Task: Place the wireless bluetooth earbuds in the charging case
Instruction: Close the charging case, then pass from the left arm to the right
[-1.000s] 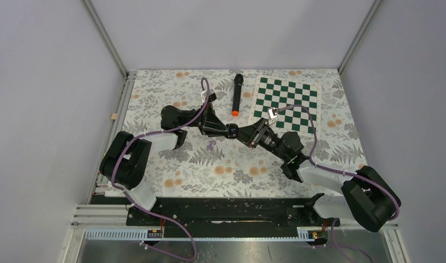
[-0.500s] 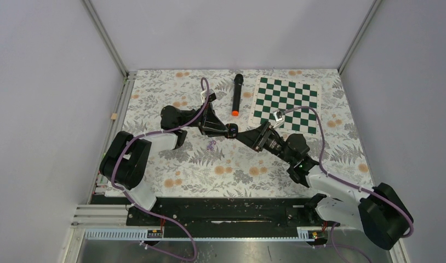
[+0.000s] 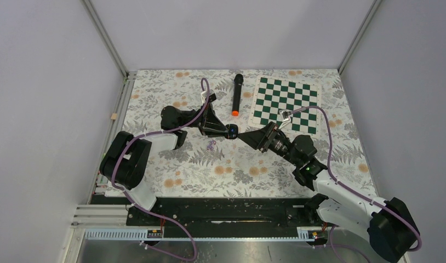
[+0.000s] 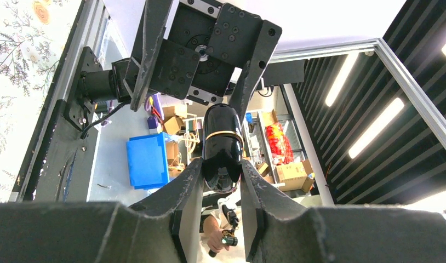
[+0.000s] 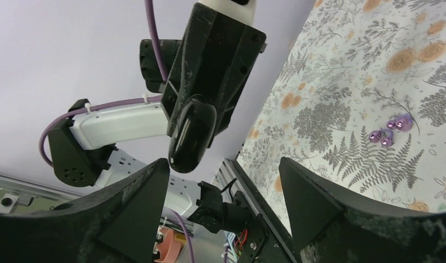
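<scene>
Here, starting from the left side, my left gripper (image 3: 224, 130) is lifted above the flower-printed tablecloth (image 3: 232, 171), and its two fingers are pressed onto the glossy black oval charging case (image 4: 221, 147), pinching it at one end so that the other end points towards the right arm. I judge it is held in the air like this so that the second arm can reach it from the opposite side. A thin gold line goes around the case and looks like the seam of the lid; the lid seems closed, so I cannot tell what is inside. The pale purple pea-sized earbuds (image 5: 393, 131) are not in it: they lie as a small cluster on the cloth, near the case but below it, touched by nothing. I see no black earbuds. Further right, the right gripper (image 5: 223, 163) faces the free end of the case with its fingers spread wide, one on each side, apart from it and holding nothing. In my judgement the case must be opened before any earbud can go in. Behind the arms, the long black microphone with an orange end (image 3: 237, 94) and the green and white chessboard mat (image 3: 286, 102) lie apart from all this.
</scene>
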Controlling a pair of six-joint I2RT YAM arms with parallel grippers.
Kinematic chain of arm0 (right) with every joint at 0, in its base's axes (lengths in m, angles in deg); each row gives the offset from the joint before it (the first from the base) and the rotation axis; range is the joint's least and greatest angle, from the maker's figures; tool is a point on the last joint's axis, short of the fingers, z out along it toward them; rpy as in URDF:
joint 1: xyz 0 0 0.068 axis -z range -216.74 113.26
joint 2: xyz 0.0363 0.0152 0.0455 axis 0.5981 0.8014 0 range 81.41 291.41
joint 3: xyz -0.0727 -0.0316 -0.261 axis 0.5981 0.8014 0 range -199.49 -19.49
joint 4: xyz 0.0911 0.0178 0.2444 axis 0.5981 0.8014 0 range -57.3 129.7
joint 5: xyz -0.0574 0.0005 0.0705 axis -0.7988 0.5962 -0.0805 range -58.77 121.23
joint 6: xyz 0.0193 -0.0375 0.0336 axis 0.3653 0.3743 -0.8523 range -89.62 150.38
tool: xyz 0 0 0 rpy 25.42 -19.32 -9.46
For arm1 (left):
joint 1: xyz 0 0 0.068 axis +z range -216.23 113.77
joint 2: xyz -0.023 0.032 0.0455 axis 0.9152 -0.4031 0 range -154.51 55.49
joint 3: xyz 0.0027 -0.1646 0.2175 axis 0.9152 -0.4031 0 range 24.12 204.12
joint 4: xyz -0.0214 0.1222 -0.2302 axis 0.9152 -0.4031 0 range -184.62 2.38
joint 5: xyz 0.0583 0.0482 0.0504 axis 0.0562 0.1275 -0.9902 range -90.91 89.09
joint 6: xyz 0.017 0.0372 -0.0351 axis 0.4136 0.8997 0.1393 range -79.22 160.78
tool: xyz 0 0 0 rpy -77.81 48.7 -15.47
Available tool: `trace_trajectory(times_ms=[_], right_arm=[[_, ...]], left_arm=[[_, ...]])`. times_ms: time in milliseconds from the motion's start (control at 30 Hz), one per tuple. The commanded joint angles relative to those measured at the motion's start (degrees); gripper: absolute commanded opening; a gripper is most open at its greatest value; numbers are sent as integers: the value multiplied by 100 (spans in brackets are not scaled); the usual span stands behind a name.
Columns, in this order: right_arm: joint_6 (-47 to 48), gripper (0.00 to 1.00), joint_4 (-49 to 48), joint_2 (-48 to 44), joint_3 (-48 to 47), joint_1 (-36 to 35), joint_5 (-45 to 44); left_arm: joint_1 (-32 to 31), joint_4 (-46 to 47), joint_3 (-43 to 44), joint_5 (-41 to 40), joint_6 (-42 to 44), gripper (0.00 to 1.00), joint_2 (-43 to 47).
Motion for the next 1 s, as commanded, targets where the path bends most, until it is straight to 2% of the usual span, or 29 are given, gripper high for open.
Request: trace_trajectory(times_ms=[0, 100, 200, 300, 567, 733, 833, 867, 933, 967], right_arm=[[-173, 82, -700, 173, -251, 60, 152], [-350, 84, -1097, 434, -357, 59, 407], [-356, 85, -1019, 622, -494, 65, 471], [-392, 82, -1148, 761, -553, 59, 482], [-585, 62, -1308, 992, -684, 63, 414], [-662, 46, -1309, 1052, -671, 63, 359], [-643, 27, -1208, 1085, -715, 60, 418], [-637, 23, -1164, 1110, -749, 59, 465], [-621, 19, -1009, 1142, -802, 63, 529], [-607, 18, -932, 1143, -820, 59, 541]], left_arm=[[-19, 406, 84, -35, 139, 0, 108], [-18, 403, 92, -33, 131, 0, 80], [-24, 406, 102, -44, 131, 0, 96], [-26, 405, 94, -53, 131, 0, 132], [-24, 406, 25, -25, 148, 0, 136], [-24, 406, 48, -23, 148, 0, 129], [-26, 406, 78, -31, 133, 0, 124], [-25, 405, 88, -33, 123, 1, 113], [-24, 406, 112, -50, 138, 12, 122], [-25, 403, 136, -61, 139, 13, 119]])
